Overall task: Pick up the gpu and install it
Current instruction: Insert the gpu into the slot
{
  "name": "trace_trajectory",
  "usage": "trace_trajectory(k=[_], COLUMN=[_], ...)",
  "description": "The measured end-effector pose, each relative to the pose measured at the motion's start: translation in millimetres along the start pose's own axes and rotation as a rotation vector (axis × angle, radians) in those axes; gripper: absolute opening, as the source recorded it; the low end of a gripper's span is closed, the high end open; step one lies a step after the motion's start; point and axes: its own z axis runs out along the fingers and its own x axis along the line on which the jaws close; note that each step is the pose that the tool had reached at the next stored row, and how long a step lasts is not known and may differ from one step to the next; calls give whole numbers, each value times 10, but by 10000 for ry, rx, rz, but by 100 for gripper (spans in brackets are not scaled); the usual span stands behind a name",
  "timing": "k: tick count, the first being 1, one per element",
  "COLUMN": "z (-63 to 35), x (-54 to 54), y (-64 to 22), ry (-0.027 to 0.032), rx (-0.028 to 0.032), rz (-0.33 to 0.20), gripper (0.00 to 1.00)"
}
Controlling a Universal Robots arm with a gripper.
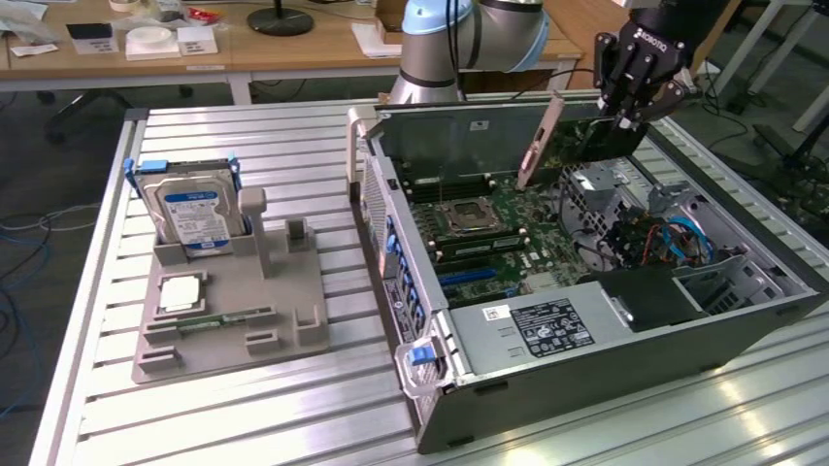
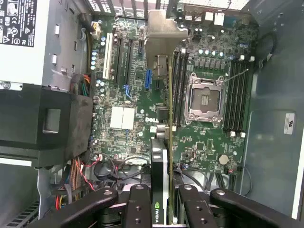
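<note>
The gpu [image 1: 585, 142] hangs tilted over the back part of the open computer case [image 1: 622, 369], above the motherboard [image 1: 499, 243]. Its silver end bracket [image 1: 538, 146] points down toward the board. My gripper [image 1: 632, 109] is shut on the card's upper edge. In the wrist view the gpu [image 2: 160, 156] appears edge-on between my black fingers [image 2: 137, 204], with the gripper [image 2: 162, 192] clamped on it. Its bracket [image 2: 164, 33] hovers over the expansion slots [image 2: 128, 61], apart from them.
A grey fixture [image 1: 233, 320] on the slatted table [image 1: 259, 427] holds a hard drive [image 1: 192, 209], a memory stick [image 1: 214, 320] and a chip. Inside the case are the CPU socket [image 2: 205, 97], the power supply [image 1: 545, 325] and cables [image 1: 667, 243]. A desk stands behind.
</note>
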Motion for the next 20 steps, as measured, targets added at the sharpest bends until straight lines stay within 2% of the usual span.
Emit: trace_trajectory(k=[5, 6, 7, 8, 15, 16, 17, 18, 20], z=[0, 2, 2, 0, 0, 0, 0, 0, 1], x=[0, 0, 0, 0, 0, 1, 1, 0, -1], y=[0, 1, 0, 0, 1, 2, 2, 1, 0], ry=[-2, -51, -133, -178, -188, -217, -270, -298, -307], rx=[1, 43, 124, 182, 196, 233, 310, 375, 402], rz=[2, 0, -5, -7, -7, -8, -10, -14, -17], gripper=[27, 27, 27, 27, 27, 27, 27, 27, 27])
